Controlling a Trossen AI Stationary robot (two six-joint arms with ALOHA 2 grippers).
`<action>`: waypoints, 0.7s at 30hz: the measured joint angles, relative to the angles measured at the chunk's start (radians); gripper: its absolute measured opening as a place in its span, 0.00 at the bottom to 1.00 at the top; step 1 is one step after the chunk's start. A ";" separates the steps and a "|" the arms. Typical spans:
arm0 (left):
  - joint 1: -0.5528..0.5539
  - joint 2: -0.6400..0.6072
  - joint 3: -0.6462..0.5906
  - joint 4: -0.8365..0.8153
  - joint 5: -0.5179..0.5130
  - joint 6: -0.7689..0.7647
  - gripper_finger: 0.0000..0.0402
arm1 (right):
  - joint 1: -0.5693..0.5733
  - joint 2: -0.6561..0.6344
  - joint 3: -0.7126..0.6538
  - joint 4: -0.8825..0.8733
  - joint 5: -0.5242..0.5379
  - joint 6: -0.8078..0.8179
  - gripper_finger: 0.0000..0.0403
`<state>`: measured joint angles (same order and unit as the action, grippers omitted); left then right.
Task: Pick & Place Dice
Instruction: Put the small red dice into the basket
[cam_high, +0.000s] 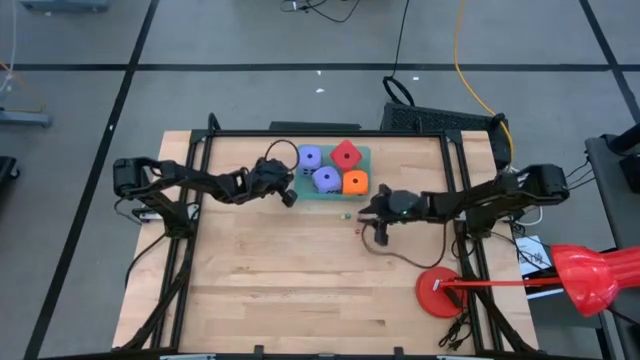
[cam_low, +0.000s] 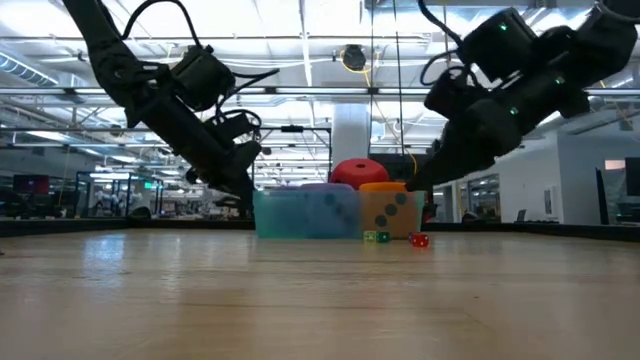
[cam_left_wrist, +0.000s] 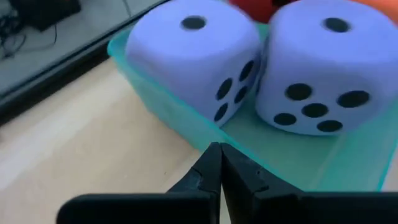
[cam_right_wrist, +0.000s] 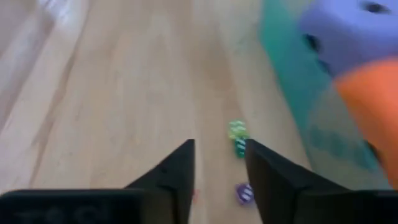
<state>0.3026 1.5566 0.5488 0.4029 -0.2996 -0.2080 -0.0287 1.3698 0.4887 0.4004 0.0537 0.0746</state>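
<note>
A see-through green tray (cam_high: 368, 152) sits near the far edge of the worktop (cam_high: 300, 270), about in the middle of that edge. Four big soft dice sit in it, close together. One purple-blue die (cam_high: 310, 157) is at the far left of the tray. The red die (cam_high: 346, 155) is at the far right. The other purple-blue die (cam_high: 326, 179) is at the near left, and the orange die (cam_high: 355, 183) is at the near right.

The left fingers (cam_high: 288, 197) hang just beside the left side of the tray. They are pressed together and hold nothing. In the left wrist view, the closed tips (cam_left_wrist: 219, 163) point at the tray wall, with the two purple-blue dice right behind it.

The right fingers (cam_high: 382, 238) hang over the worktop, near the tray's near right corner. They stand a little apart, with nothing between them. In the right wrist view, the two fingers (cam_right_wrist: 219, 171) show a tiny purple die on the wood in the gap.

Some very tiny dice lie on the worktop by the near edge of the tray. In the right wrist view there is a yellow-green one (cam_right_wrist: 237, 129), a darker green one (cam_right_wrist: 240, 147) touching it, and a purple one (cam_right_wrist: 244, 193) closer to the fingers. In the low view a tiny red one (cam_low: 419, 240) lies beside a tiny green one (cam_low: 376, 237).

A red round stand (cam_high: 440, 293) sits near the near right corner of the worktop.
</note>
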 joint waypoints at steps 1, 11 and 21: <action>-0.006 0.000 0.000 0.009 0.001 0.018 0.02 | 0.010 0.007 0.009 -0.007 -0.005 -0.030 0.36; -0.070 -0.083 -0.001 0.013 0.011 0.184 0.05 | 0.031 0.014 -0.021 -0.011 -0.087 -0.091 0.58; -0.118 -0.232 -0.006 0.023 0.162 0.310 0.04 | 0.052 0.020 -0.079 0.107 -0.094 -0.094 0.58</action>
<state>0.1847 1.3244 0.5423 0.4261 -0.1376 0.1017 0.0237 1.3896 0.4098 0.5073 -0.0401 -0.0197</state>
